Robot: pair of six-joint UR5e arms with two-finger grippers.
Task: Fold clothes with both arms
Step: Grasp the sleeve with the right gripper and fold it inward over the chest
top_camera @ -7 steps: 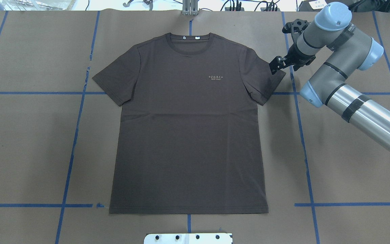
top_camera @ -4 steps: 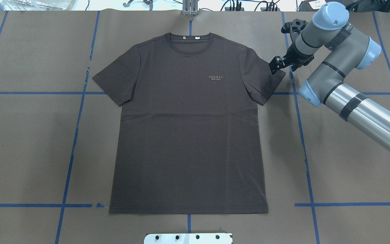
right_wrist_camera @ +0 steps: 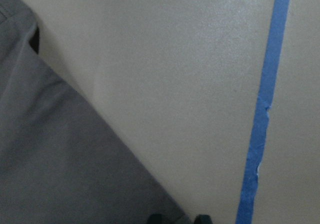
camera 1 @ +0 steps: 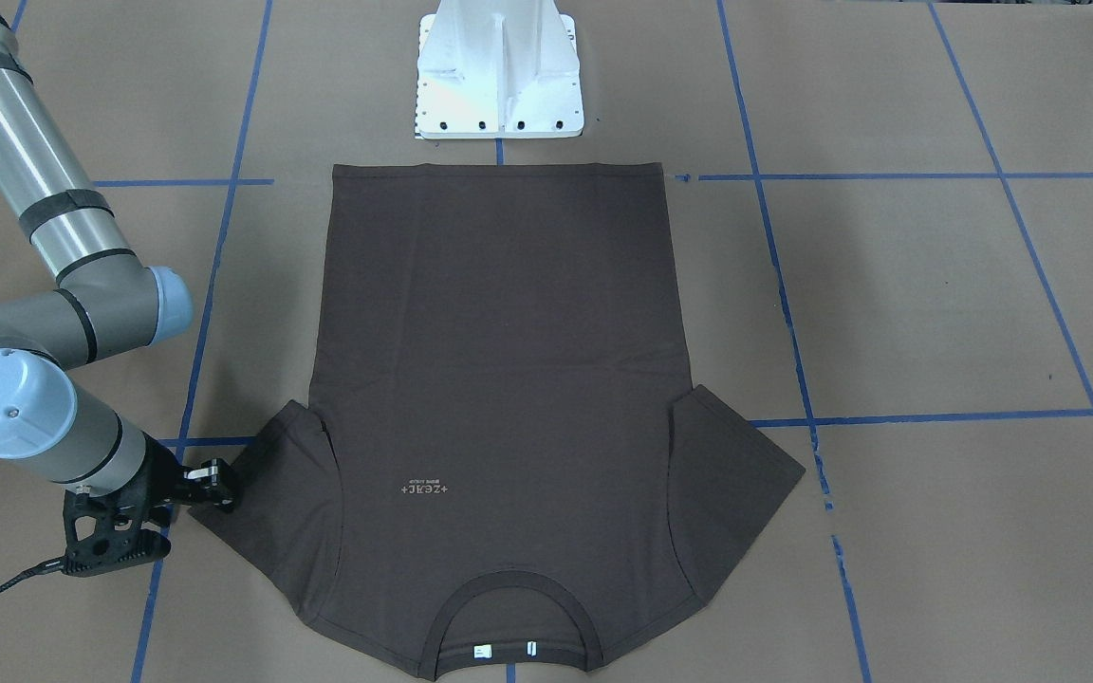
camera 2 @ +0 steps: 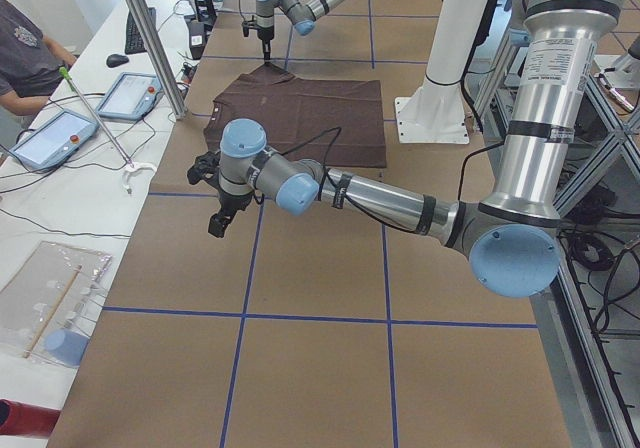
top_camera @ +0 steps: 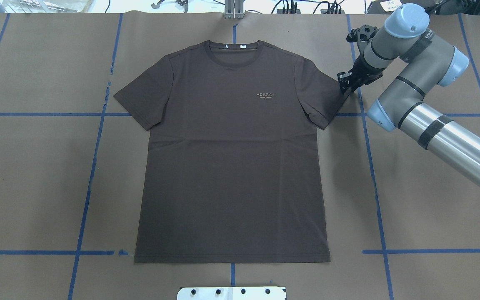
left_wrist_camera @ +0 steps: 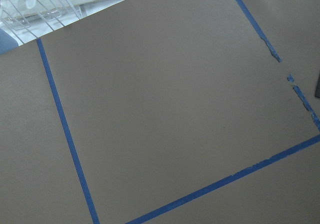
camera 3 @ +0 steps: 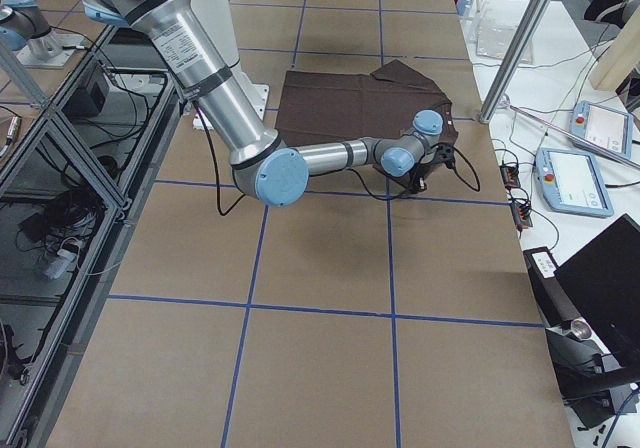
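Black fingers of the right gripper [top_camera: 345, 83] are low down, right at the outer edge of one sleeve [top_camera: 323, 98] of the T-shirt [top_camera: 231, 175]. From my screen I see two fingertips [right_wrist_camera: 156, 218] at the bottom of the right wrist view. They are a little apart, and the sleeve edge runs down to the gap between them. I cannot tell if they touch the cloth. A blue tape line [right_wrist_camera: 265, 109] runs just beside them.

I see the left gripper [camera 2: 217, 224] hanging over bare brown paper, well apart from the shirt. Its own camera shows mostly paper and blue tape. In the front view it is cut off by the picture edge, so I cannot tell if its fingers are apart or together.

The T-shirt is dark brown and lies flat and spread out in the middle of the table [top_camera: 36, 187], front side up. Both short sleeves stick out to the sides. The round collar [top_camera: 232, 54] is on the far side from the robot, with small white tags [top_camera: 243, 46] inside it. A small pale logo [top_camera: 266, 95] is on the chest. The bottom hem lies near the white base [camera 1: 499, 66].

A person [camera 2: 25, 53] sits at a side desk with tablets [camera 2: 130, 95].
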